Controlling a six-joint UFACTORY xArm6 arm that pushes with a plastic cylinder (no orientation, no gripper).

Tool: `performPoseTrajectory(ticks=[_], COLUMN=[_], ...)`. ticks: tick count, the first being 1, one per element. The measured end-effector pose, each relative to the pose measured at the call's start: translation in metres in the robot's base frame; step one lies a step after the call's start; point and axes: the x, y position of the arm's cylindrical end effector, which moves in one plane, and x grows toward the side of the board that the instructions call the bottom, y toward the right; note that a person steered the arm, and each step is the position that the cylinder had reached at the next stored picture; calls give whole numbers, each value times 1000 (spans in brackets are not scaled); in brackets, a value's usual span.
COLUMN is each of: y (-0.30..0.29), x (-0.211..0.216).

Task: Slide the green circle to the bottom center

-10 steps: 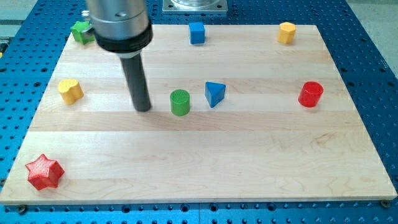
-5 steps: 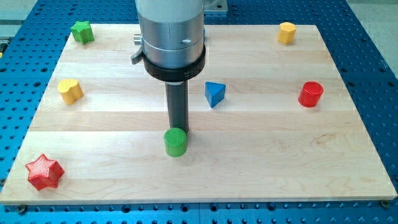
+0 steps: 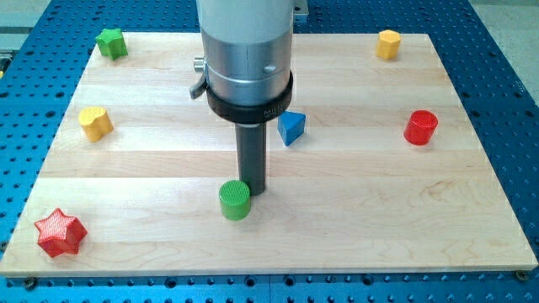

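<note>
Green circle stands upright, axis vertical, my tip touching its upper right.

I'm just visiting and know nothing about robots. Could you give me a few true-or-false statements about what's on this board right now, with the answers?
1. My tip sits right beside the green circle, at its upper right. True.
2. The red star lies near the view's top right corner. False: it is at the bottom left.
3. The blue triangle is right of the rod. True.
4. The green circle touches the board's bottom edge. False: bare wood lies between them.
5. Two yellow blocks are on the board. True: one at the left, one at the top right.
</note>
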Motion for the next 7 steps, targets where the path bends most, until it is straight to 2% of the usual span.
performPoseTrajectory(ticks=[1, 2, 3, 5, 7], y=[3, -18, -59, 11, 4], x=[2, -28, -9, 8, 16])
